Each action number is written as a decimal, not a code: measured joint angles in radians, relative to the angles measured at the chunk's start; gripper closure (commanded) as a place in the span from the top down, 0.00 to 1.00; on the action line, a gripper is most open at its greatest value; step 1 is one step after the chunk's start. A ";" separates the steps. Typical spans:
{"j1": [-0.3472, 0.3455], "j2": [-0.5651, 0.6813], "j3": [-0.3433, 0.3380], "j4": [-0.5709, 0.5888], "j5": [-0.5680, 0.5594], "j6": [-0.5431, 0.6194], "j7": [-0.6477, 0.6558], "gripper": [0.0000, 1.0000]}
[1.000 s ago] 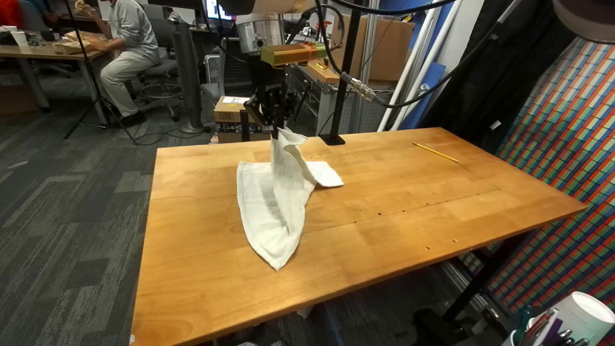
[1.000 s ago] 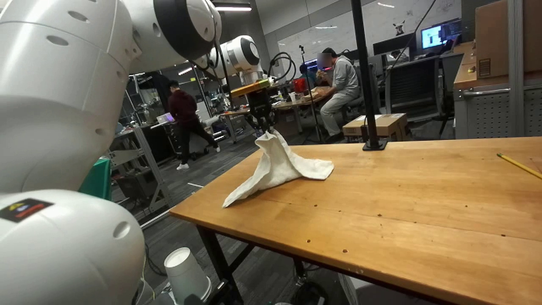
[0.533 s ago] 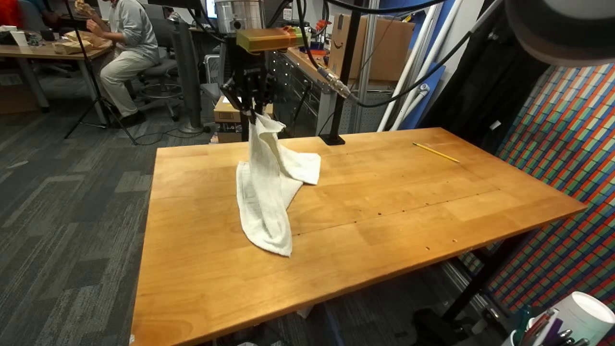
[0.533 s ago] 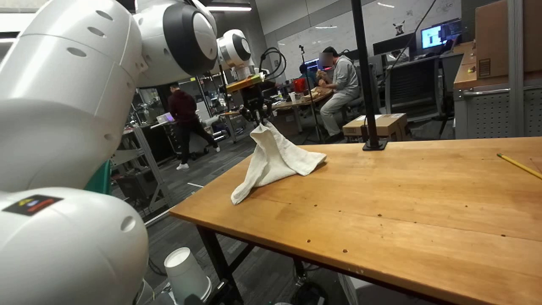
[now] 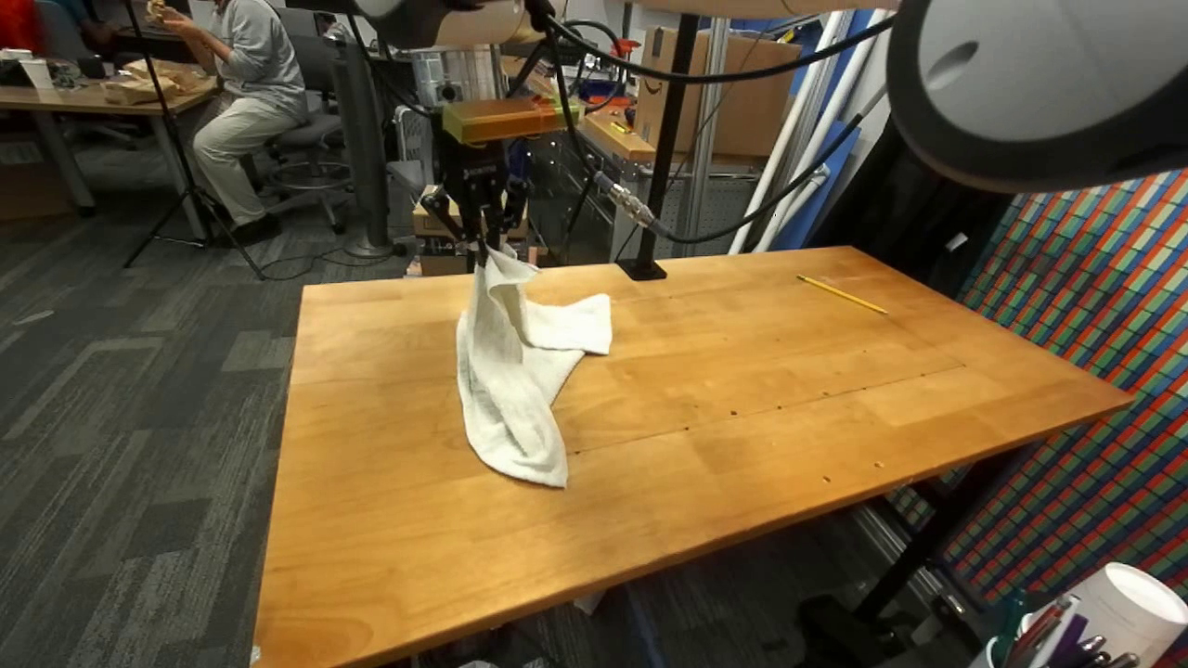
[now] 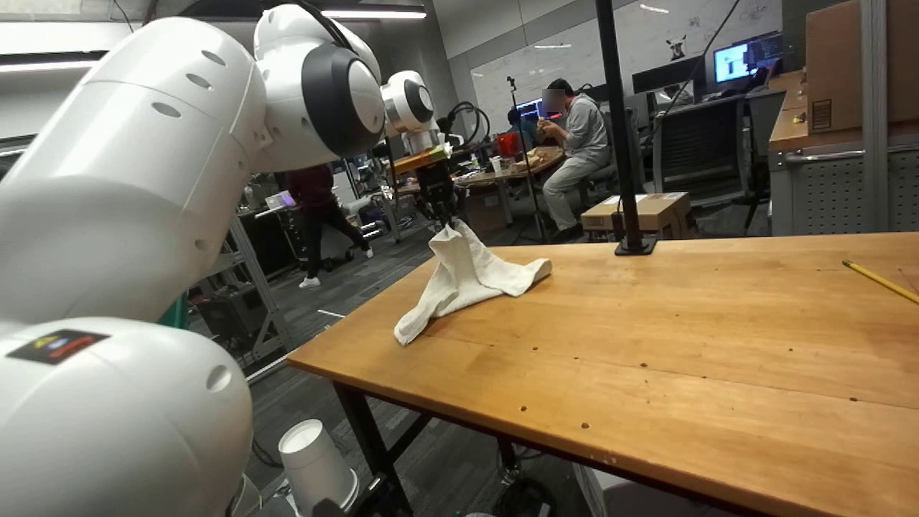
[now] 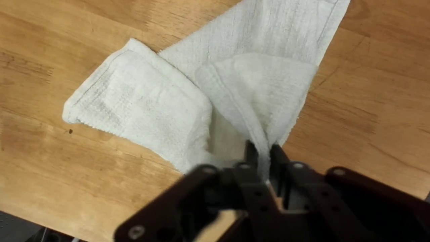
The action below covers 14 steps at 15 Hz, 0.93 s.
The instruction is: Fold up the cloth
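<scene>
a yellow pencil (image 5: 842, 294) lies on the wooden table (image 5: 724, 482).

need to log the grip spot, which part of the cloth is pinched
The raised peak of the cloth: it alone is pinched in the gripper, while the squared flap and long pointed end spread over the wooden table.

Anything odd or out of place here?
Only the pencil, mildly: it lies on the table, apart from the cloth, with no evident part in folding. The cloth's bunching seems ordinary, as the gripper pinches it.
</scene>
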 measured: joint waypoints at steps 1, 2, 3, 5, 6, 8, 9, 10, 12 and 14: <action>0.000 0.010 0.000 0.007 0.000 0.000 0.007 0.38; 0.000 0.017 0.000 0.013 0.000 0.000 0.013 0.46; 0.000 0.024 0.000 0.020 0.000 -0.001 0.021 0.53; 0.000 0.033 0.000 0.031 0.000 -0.001 0.036 0.69; 0.000 0.035 0.000 0.034 0.000 -0.001 0.042 0.76; 0.000 0.037 0.000 0.041 0.000 -0.001 0.052 0.92; -0.001 0.037 0.000 0.045 0.000 -0.001 0.058 0.98; -0.002 0.037 -0.001 0.047 0.000 -0.001 0.063 1.00; -0.006 0.037 -0.003 0.049 0.000 -0.001 0.073 1.00; -0.020 0.037 -0.007 0.049 0.000 -0.001 0.081 1.00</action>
